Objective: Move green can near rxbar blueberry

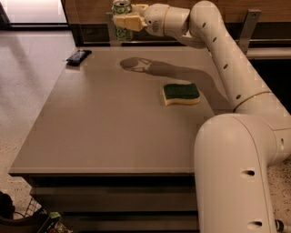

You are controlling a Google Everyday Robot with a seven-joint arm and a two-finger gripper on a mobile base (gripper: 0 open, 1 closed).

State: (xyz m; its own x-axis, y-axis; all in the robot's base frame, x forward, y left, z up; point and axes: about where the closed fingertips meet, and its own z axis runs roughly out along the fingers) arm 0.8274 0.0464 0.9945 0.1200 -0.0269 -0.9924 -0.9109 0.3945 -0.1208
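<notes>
The green can (121, 8) is held upright in the air above the far edge of the table, near the top of the view. My gripper (125, 20) is shut on the green can, its pale fingers (128, 22) clasped around the can's body. The rxbar blueberry (78, 56), a dark flat bar, lies at the table's far left corner, to the left of and below the can. The can's shadow (134, 64) falls on the table right of the bar.
A green-topped yellow sponge (181, 93) lies on the grey table (104, 132) right of centre. My white arm (236, 91) stretches along the right side. A wooden wall panel and dark ledge run behind the table.
</notes>
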